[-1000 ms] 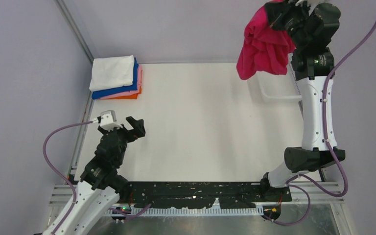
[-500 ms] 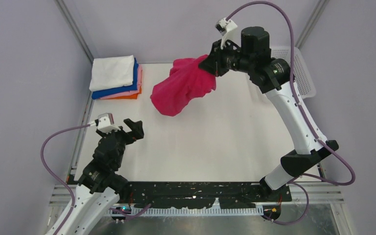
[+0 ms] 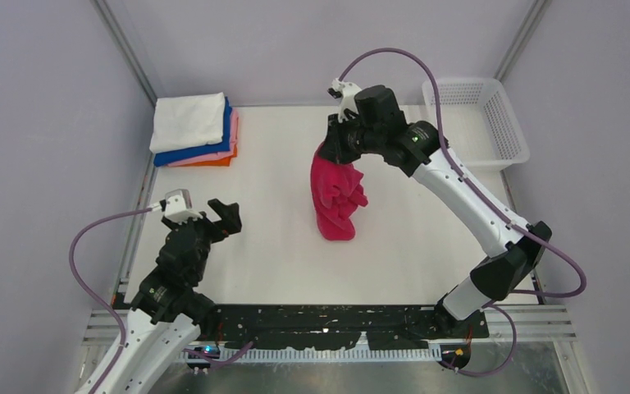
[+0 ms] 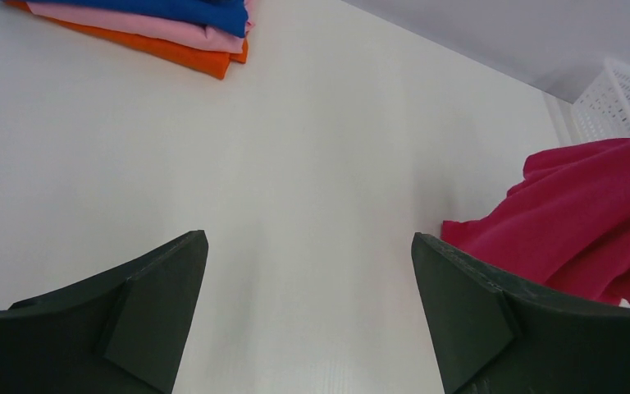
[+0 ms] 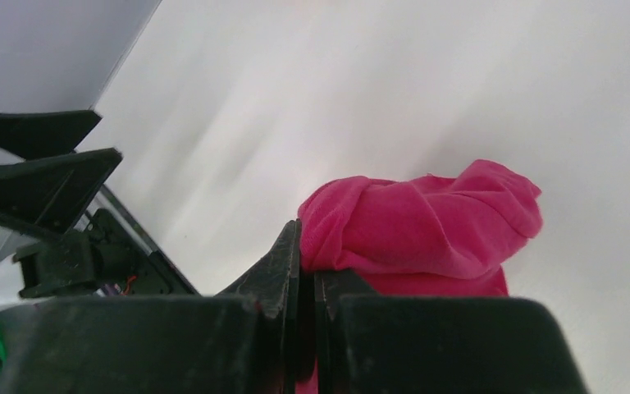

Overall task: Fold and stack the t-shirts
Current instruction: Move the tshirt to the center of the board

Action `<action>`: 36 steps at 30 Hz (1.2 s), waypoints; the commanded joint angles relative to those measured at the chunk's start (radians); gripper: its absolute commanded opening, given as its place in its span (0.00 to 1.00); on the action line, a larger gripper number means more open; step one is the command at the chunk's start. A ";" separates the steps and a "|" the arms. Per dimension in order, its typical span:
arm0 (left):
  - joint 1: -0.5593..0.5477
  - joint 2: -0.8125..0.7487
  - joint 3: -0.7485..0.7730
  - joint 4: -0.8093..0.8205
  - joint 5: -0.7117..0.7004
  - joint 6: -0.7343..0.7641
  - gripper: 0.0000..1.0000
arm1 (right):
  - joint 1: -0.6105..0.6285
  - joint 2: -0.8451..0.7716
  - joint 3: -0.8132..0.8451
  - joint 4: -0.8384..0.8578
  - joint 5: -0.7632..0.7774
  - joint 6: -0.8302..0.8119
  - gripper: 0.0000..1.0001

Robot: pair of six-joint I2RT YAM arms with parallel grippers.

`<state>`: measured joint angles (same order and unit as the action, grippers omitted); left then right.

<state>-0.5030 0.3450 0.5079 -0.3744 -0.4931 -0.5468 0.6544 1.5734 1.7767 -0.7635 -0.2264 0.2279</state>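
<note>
My right gripper is shut on the magenta-red t-shirt and holds it bunched over the middle of the table, its lower end touching the surface. The right wrist view shows the cloth pinched between the closed jaws of that gripper. The shirt's edge also shows at the right of the left wrist view. My left gripper is open and empty well above the near-left table. A folded stack of t-shirts, white on top, then blue, pink and orange, lies at the far left corner.
A white plastic mesh basket stands at the far right corner. Grey walls and metal frame posts close in the table on three sides. The black base rail runs along the near edge.
My right arm swung the magenta-red shirt from high at the far right, leftwards across the table, then down to the middle, where it now hangs touching the surface. The left arm barely moved.
</note>
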 commanded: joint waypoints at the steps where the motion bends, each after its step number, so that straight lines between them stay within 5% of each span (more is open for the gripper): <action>1: 0.003 0.018 0.002 0.006 -0.004 -0.009 1.00 | 0.001 0.000 -0.123 0.144 0.199 0.084 0.05; 5: 0.003 0.040 0.003 0.015 0.002 -0.011 1.00 | -0.002 0.043 -0.207 0.189 0.423 0.070 0.14; 8: 0.003 0.075 0.006 0.031 0.037 -0.014 1.00 | -0.012 0.100 -0.217 0.196 0.611 0.041 0.38; 12: 0.003 0.153 0.031 0.034 0.111 -0.031 1.00 | -0.043 0.149 -0.196 0.150 0.670 0.072 0.59; 15: 0.003 0.228 0.037 0.040 0.228 -0.066 1.00 | -0.051 0.091 -0.274 0.200 0.688 0.097 0.99; 22: -0.002 0.399 -0.091 0.276 0.628 -0.192 0.99 | -0.064 -0.247 -0.669 0.353 0.674 0.230 0.95; 29: -0.055 0.634 -0.102 0.433 0.659 -0.229 0.85 | -0.048 -0.592 -1.169 0.793 0.450 0.370 0.95; 36: -0.099 0.911 -0.029 0.591 0.714 -0.243 0.74 | 0.078 -0.510 -1.286 0.926 0.490 0.371 0.88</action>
<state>-0.5900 1.1519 0.4076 0.0422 0.1547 -0.7761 0.6720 1.0069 0.5007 -0.0475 0.2584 0.5636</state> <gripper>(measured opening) 0.788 0.903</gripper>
